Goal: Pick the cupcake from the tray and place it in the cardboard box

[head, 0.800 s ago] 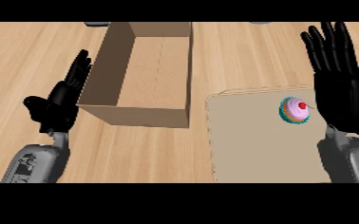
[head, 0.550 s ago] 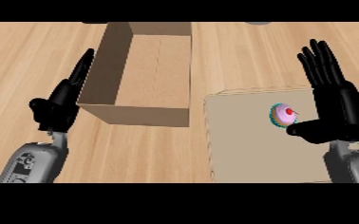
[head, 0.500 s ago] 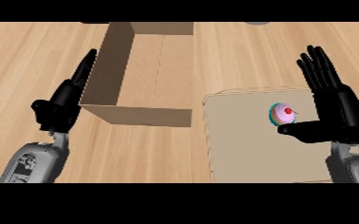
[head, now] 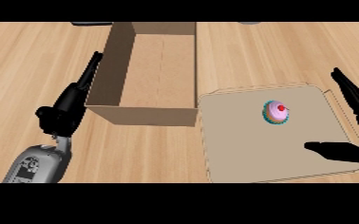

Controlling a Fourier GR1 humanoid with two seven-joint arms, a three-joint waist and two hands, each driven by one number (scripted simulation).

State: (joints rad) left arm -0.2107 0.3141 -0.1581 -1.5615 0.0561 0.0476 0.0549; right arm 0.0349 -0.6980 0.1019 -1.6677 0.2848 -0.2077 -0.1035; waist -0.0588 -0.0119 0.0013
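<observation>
Rightward now, right hand (head: pixel 336 149) spreads fingers wide, apart from cupcake (head: pixel 276 112).

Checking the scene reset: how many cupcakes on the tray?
1. The cupcake stands upright in the tray's upper middle part. None shows in the box, and nothing on the tray could hide another.

Table (head: pixel 266 52): light wood top, grain in plank-like strips running front to back, fills the whole view. Lighting even, only soft shadows. Far edge: a dark object (head: pixel 91 23) at far left and a grey object (head: pixel 250 23) at far right, both cut off, too little visible to identify.
</observation>
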